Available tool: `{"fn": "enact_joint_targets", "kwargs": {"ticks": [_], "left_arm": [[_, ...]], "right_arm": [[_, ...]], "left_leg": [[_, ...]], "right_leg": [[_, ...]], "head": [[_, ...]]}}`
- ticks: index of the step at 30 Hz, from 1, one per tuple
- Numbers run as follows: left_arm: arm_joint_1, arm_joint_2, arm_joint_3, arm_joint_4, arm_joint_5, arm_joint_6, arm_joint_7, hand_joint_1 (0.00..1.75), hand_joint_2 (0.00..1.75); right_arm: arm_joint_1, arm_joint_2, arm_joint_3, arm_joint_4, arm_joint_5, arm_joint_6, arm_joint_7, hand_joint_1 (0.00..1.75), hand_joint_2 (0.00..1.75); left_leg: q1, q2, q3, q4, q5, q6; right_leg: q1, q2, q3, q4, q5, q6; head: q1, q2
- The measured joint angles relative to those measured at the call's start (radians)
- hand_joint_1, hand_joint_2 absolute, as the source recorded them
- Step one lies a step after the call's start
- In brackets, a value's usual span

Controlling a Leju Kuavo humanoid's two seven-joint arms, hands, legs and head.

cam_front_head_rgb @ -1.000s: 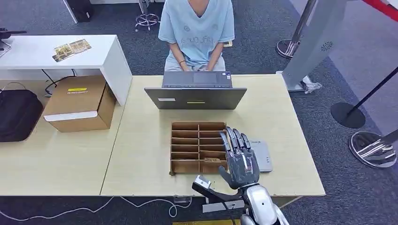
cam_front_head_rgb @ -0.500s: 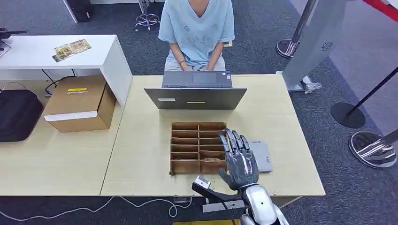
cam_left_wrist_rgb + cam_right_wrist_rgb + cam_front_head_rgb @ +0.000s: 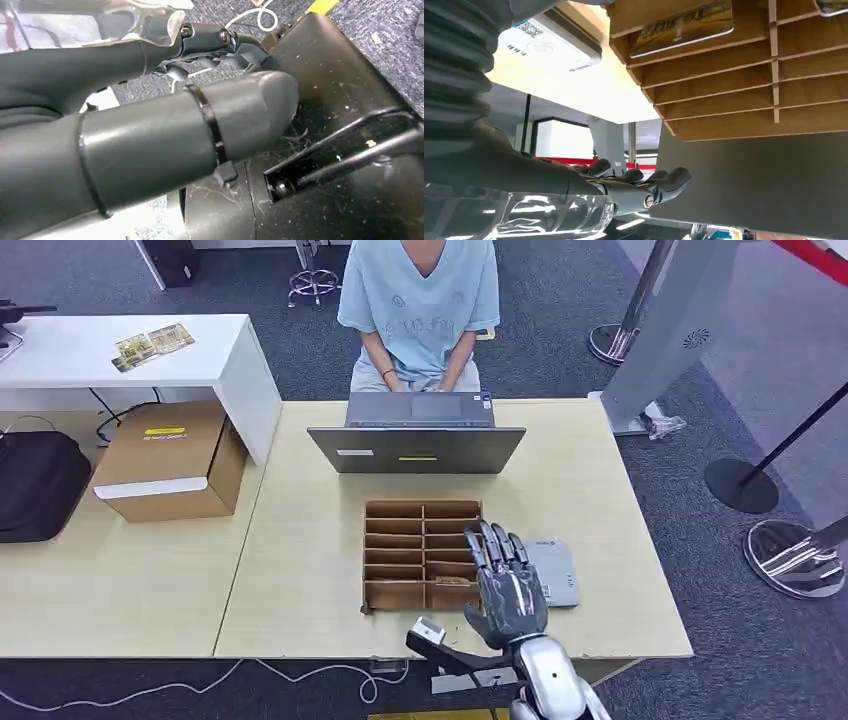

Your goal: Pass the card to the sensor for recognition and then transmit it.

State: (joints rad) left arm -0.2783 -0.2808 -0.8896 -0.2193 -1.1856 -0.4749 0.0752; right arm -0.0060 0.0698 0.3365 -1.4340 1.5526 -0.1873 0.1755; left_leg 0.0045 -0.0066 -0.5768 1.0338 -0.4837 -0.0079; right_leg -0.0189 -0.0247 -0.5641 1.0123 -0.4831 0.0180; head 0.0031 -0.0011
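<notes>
From the head view, one right robot hand (image 3: 510, 585) hovers flat, fingers spread and holding nothing, over the right edge of the wooden divider tray (image 3: 410, 552), beside one grey sensor (image 3: 556, 572) on the desk (image 3: 300, 570). The right wrist view shows two cards leaning in tray compartments. The left robot hand's (image 3: 150, 135) state I cannot tell.

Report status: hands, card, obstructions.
Right hand open above the divider box's right edge. Card in its compartment, ungrasped. Sensor beside box, unobstructed.

Card (image 3: 681, 26) leaning in organizer's (image 3: 420, 553) near compartment
</notes>
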Motion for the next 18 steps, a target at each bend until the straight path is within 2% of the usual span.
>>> {"fn": "enact_joint_targets", "kwargs": {"ticks": [18], "left_arm": [[0.0,0.0,0.001,0.0,0.018,-0.002,0.014,0.0,0.0]], "right_arm": [[-0.01,0.014,0.004,0.028,-0.002,0.043,0.001,0.0,1.75]], "left_leg": [[0.0,0.0,0.0,0.0,0.0,0.0]], "right_leg": [[0.0,0.0,0.0,0.0,0.0,0.0]], "head": [[0.0,0.0]]}}
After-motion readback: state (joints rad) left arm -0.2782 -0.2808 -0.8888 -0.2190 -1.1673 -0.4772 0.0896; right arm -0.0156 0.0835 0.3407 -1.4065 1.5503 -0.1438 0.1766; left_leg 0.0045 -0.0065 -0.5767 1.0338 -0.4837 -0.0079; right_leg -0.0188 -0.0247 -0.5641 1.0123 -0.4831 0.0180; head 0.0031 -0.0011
